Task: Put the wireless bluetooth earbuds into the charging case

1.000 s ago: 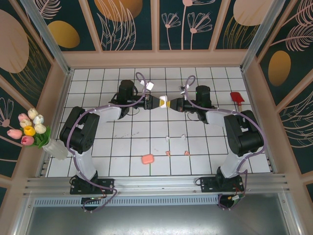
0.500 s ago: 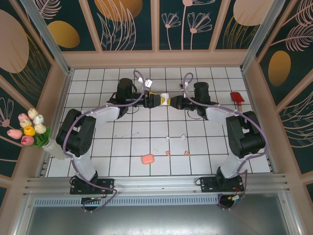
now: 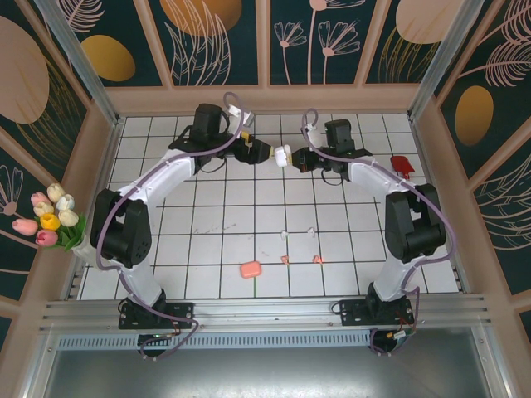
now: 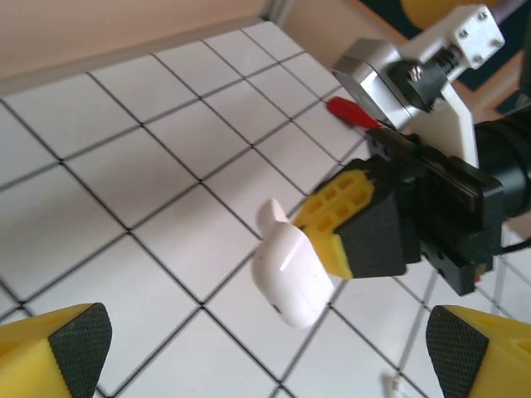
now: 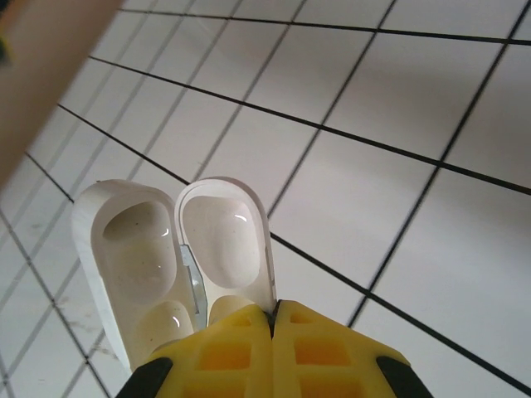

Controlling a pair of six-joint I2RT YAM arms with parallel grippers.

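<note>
The white charging case [image 3: 282,155] hangs in the air over the far middle tiles, and my right gripper [image 3: 292,158] is shut on it. In the right wrist view the case [image 5: 178,257] stands hinged open, both hollows bare, with my right gripper [image 5: 274,319] pinching the rim of one half. My left gripper [image 3: 264,152] is open just left of the case, not touching it. In the left wrist view the case [image 4: 290,274] floats ahead of my spread left gripper [image 4: 270,352]. Two white earbuds [image 3: 284,235] and two salmon-pink ones [image 3: 316,259] lie on the near-middle tiles.
A closed salmon-pink case [image 3: 250,269] lies on the tiles near the front. A small red tool [image 3: 401,164] lies at the far right. A vase of tulips [image 3: 54,220] stands just inside the left wall. Wooden walls ring the tiled floor.
My left gripper has opened, let go of the white case and drawn back to the left. Both arms have moved toward the far wall, the right one carrying the case.
</note>
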